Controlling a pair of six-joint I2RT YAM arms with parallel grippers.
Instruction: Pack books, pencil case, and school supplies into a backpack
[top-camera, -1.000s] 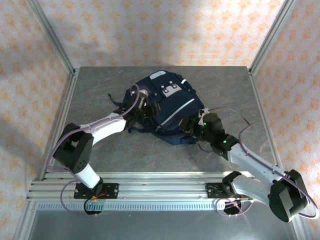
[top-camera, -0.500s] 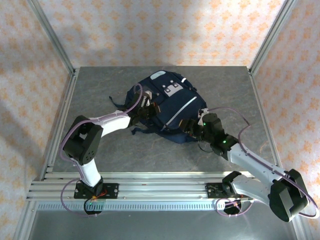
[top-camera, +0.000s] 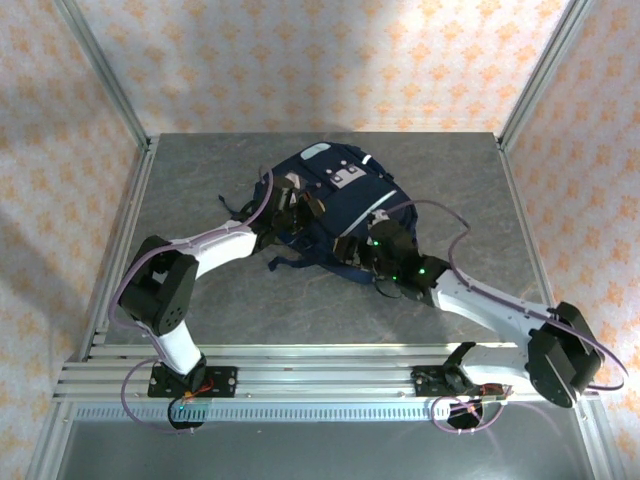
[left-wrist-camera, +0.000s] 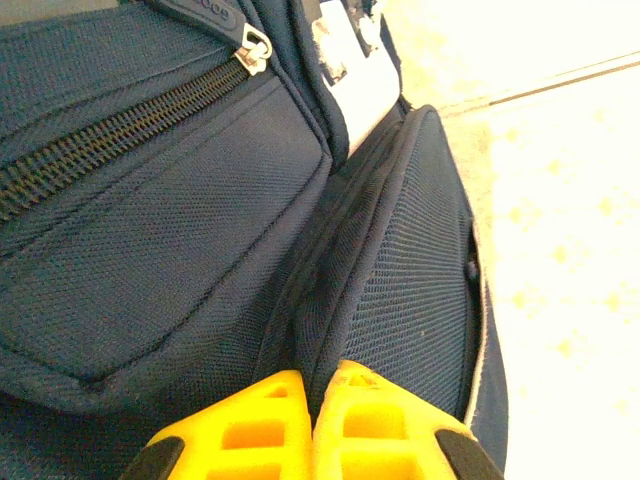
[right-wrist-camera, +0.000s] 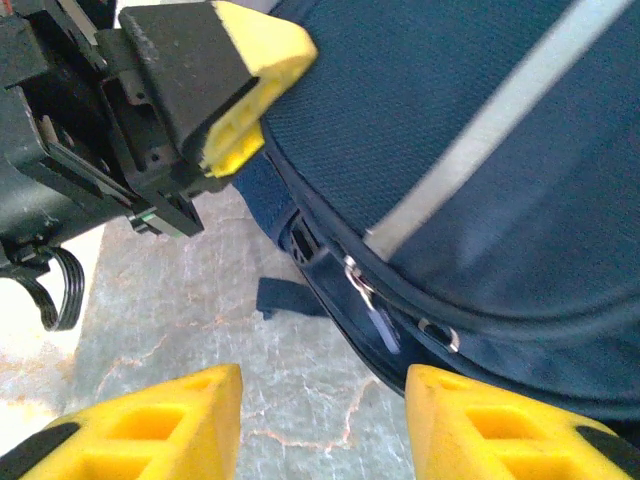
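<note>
while against backpack (left-wrist-camera: 180, 250), left end effector (left-wrist-camera: 312, 388) (closed)

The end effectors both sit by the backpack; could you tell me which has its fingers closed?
The left end effector: its yellow fingers meet with no gap at the backpack, while the right end effector holds its own wide apart.

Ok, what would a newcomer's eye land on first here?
The large navy blue fabric backpack in the middle of the grey table stands out. The left pincer is shut right against its fabric. The right pincer stands open before a silver zip pull.
</note>
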